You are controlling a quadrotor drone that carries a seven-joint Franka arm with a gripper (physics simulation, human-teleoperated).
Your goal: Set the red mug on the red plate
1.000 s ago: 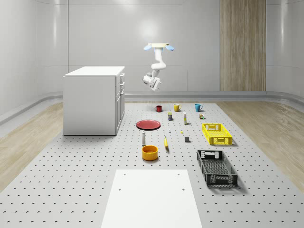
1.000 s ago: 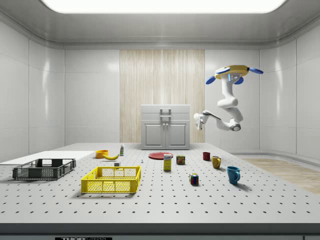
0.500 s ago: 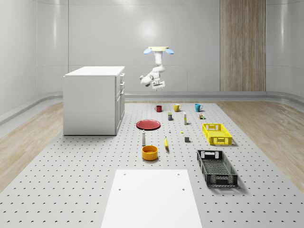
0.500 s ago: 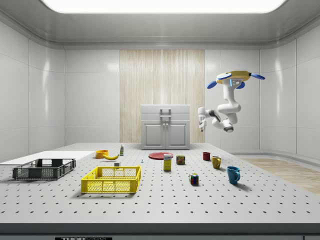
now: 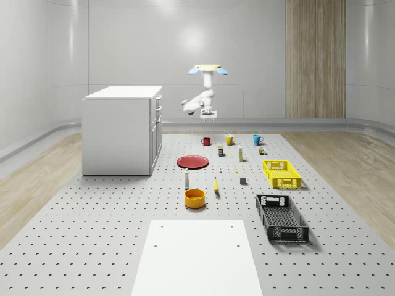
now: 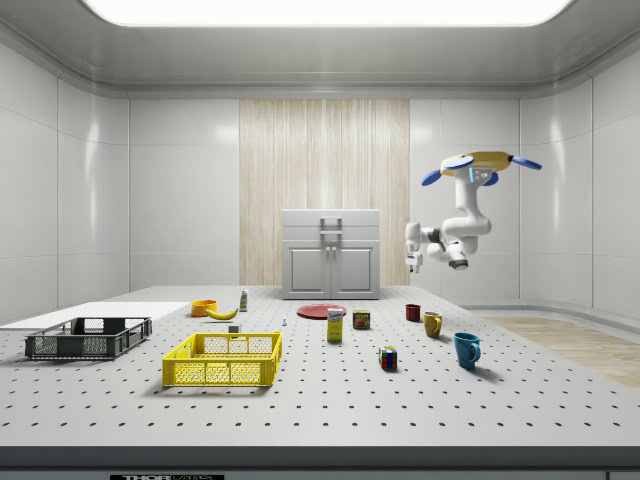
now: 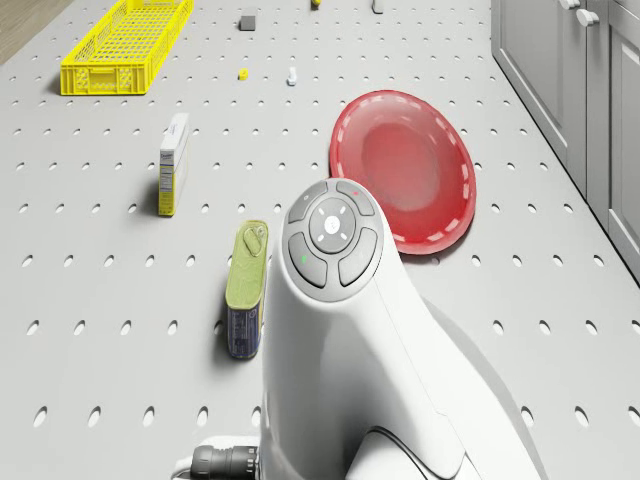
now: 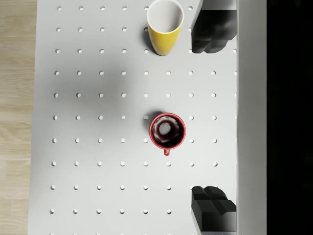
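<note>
Whole-scene cam: far, elevated, facing the back wall. Side cam: low, far, looking across at the cabinet (image 6: 331, 254). Drone cam looks down its arm at the red plate (image 7: 417, 170). Wrist cam: straight down, shares the red mug (image 8: 167, 130) with both far cams.

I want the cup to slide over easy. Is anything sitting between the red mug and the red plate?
No. In the whole-scene view the table between the red mug and the red plate is bare. The can stands off to the side.
</note>
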